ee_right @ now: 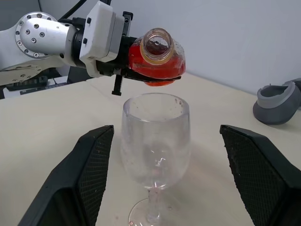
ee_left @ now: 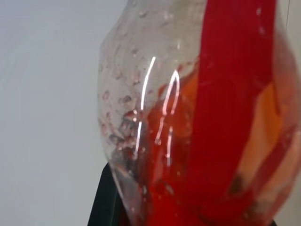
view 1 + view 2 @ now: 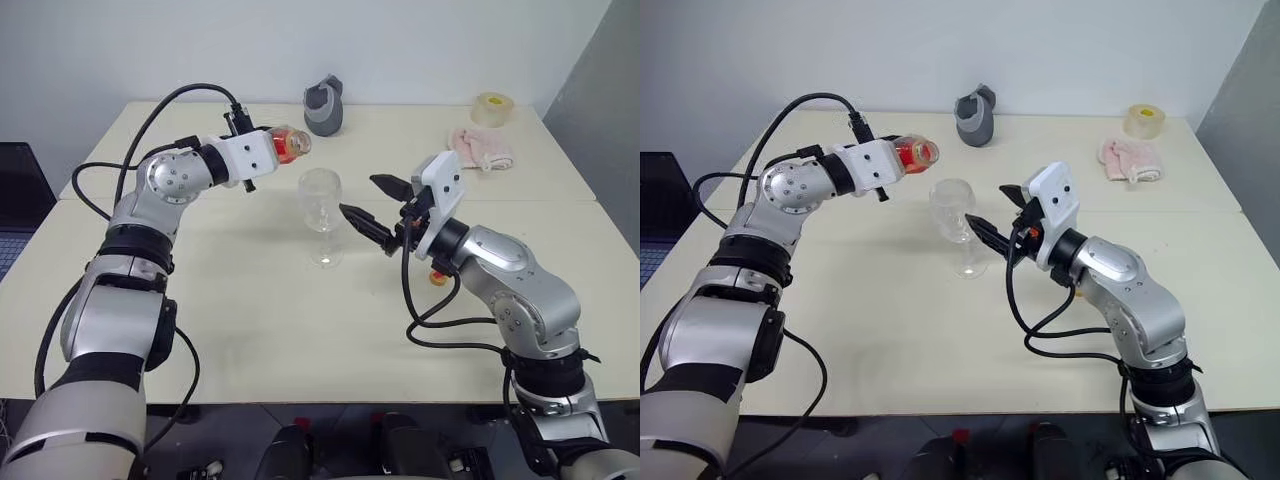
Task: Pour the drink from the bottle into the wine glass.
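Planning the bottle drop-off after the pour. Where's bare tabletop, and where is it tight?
Free: the near table between the two arms, in front of the wine glass, and the far strip between grey cup and pink cloth. Crowded: around the glass, with the left end effector holding the bottle above it and the open right end effector beside it; the orange cap lies under the right arm.

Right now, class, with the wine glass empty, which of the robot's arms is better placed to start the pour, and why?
Left. The left gripper already holds the uncapped bottle tipped nearly level just above the wine glass. The right gripper is open beside the glass, holding nothing.
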`<state>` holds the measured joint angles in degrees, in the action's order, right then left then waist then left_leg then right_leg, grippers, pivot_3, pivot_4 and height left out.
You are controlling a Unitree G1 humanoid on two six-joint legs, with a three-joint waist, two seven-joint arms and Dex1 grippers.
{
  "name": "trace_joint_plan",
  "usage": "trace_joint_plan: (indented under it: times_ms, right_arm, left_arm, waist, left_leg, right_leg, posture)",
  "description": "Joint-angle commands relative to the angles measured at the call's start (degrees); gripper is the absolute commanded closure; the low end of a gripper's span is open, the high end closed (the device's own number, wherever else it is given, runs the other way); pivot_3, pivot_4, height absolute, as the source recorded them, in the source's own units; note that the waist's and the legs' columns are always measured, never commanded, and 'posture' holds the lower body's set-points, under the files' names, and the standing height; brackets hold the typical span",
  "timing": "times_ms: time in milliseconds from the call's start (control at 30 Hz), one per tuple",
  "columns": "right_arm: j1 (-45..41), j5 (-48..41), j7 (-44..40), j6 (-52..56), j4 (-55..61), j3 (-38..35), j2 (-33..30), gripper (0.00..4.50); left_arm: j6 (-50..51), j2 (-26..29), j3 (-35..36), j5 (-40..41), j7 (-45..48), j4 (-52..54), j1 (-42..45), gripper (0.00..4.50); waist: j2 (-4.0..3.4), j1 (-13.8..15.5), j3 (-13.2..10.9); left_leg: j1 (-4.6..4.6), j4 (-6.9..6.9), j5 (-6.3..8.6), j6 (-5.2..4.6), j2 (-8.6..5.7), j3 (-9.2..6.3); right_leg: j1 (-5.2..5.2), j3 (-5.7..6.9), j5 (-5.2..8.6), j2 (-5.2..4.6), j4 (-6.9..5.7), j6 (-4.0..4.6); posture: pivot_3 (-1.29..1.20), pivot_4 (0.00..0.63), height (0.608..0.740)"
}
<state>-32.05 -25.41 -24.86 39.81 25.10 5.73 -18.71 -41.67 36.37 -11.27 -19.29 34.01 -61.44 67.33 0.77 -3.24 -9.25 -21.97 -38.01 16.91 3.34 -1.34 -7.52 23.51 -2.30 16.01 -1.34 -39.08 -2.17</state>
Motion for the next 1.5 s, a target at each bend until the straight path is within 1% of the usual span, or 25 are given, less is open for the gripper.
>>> trace_joint_plan:
  times_ms: [33,300,767,1500]
  right_arm:
    - [-0.7,0.1,-0.1,-2.1,1.3,-1.2,0.4,0.62]
    - [-0.2,-0.7,0.0,-3.9,0.7,-2.2,1.8,0.62]
    - [-0.5,-1.2,0.0,-5.3,0.6,-2.9,3.1,0.62]
    - [-0.6,-1.0,-0.5,-5.1,0.1,-3.1,2.8,0.62]
  left_arm:
    - [-2.4,1.6,-0.5,-1.4,-2.2,-0.6,3.4,3.58]
    - [-6.3,3.5,-3.9,-6.5,-5.3,-3.4,6.3,3.58]
    - [-10.5,4.3,-7.2,-11.1,-8.7,-6.1,10.2,3.58]
    - [-12.3,5.8,-11.3,-18.0,-15.8,-8.5,13.2,3.58]
  waist:
    - [0.00,0.0,0.0]
    - [0.00,-0.1,0.0]
    - [0.00,-0.1,0.0]
    - [0.00,-0.1,0.0]
  left_leg:
    - [0.00,0.00,0.00,-0.01,0.00,0.00]
    - [0.00,0.00,0.01,-0.02,-0.01,0.00]
    - [-0.01,-0.01,0.01,-0.02,-0.02,0.03]
    - [-0.01,-0.01,0.00,-0.02,-0.04,0.05]
  right_leg:
    - [0.00,0.01,0.00,0.00,0.00,0.00]
    - [0.01,0.01,0.00,0.01,-0.02,0.00]
    - [0.01,0.01,0.00,0.01,-0.02,0.00]
    - [0.02,0.01,0.00,0.01,-0.04,0.00]
  posture:
    - [0.00,0.150,0.740]
    - [0.00,0.150,0.740]
    - [0.00,0.150,0.740]
    - [0.00,0.150,0.740]
